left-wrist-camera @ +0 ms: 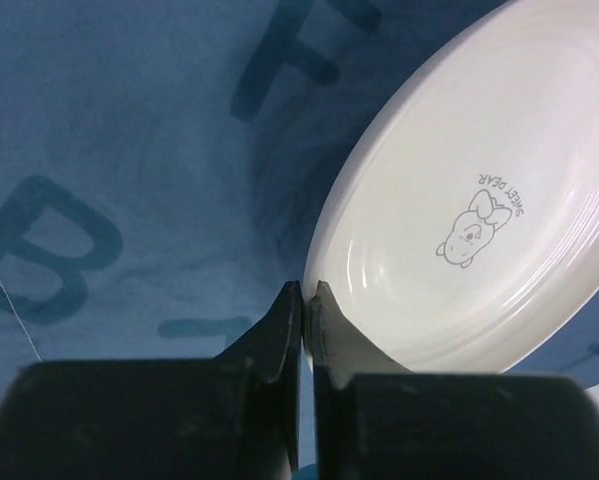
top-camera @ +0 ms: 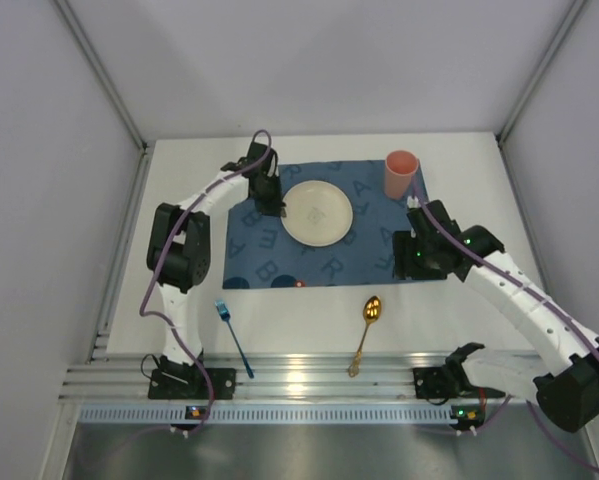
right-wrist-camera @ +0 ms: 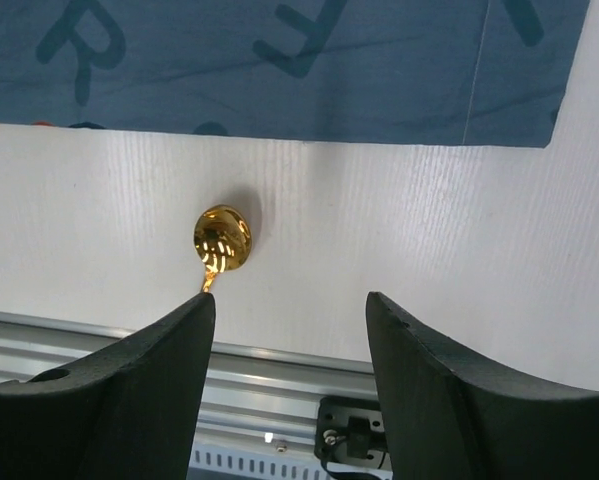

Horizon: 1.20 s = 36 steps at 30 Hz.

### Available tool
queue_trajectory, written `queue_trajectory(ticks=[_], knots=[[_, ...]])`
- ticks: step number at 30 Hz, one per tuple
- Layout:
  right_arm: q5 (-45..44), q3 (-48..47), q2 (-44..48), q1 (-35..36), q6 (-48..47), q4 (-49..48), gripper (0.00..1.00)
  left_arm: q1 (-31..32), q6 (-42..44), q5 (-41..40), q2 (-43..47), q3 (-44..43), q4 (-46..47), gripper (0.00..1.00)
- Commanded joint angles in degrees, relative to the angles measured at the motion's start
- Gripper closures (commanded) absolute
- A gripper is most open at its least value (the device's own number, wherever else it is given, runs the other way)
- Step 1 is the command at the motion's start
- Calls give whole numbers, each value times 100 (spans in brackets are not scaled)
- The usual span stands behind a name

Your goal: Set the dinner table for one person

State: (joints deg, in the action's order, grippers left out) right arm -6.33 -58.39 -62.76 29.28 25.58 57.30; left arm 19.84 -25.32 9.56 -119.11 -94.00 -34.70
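Note:
A cream plate [top-camera: 318, 212] with a small cartoon print lies on the dark blue lettered placemat [top-camera: 259, 250] on the white dinner table [top-camera: 299, 320]. My left gripper [top-camera: 275, 205] is shut on the plate's left rim; in the left wrist view its jaws [left-wrist-camera: 305, 290] pinch the edge of the plate [left-wrist-camera: 479, 200]. A pink cup [top-camera: 401, 173] stands upright on the mat's far right corner. My right gripper [top-camera: 416, 255] hovers open and empty over the mat's right near corner. A gold spoon [top-camera: 365, 330] and a blue fork [top-camera: 233, 337] lie on the bare table in front of the mat.
The ribbed aluminium rail [top-camera: 299, 380] runs along the near edge, with both arm bases on it. White walls close the left, right and back. In the right wrist view the open gripper [right-wrist-camera: 291, 297] frames the spoon bowl [right-wrist-camera: 222, 238], the white tabletop [right-wrist-camera: 429, 230] and the rail [right-wrist-camera: 259, 370].

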Motion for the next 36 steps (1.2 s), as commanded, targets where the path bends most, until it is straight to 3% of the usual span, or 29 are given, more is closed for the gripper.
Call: queue_trajectory(ticks=[1,4,7,8,10,16,21,36], knots=[[158,91,-122,210,87,-447,37,12,-122,229,-165,-154,156,82],[430,345,-183,428,70,-781,37,29,-114,344,-139,73,156,53],[484,556,-315,709,236,-975,37,55,-43,389,1,468,200,31],[492,592,-350,789,280,-1036,37,64,-34,388,63,583,218,12],[475,697,-386,1062,455,-1115,37,64,-17,388,282,898,253,2],[457,1005,-640,1984,1079,-1423,37,73,18,371,1082,1611,262,2],[264,1154,-1027,2669,1501,-1686,38,73,106,345,1591,1700,42,2],[-308,1111,-2231,2794,2495,-1686,51,73,133,503,2392,1797,-169,2]])
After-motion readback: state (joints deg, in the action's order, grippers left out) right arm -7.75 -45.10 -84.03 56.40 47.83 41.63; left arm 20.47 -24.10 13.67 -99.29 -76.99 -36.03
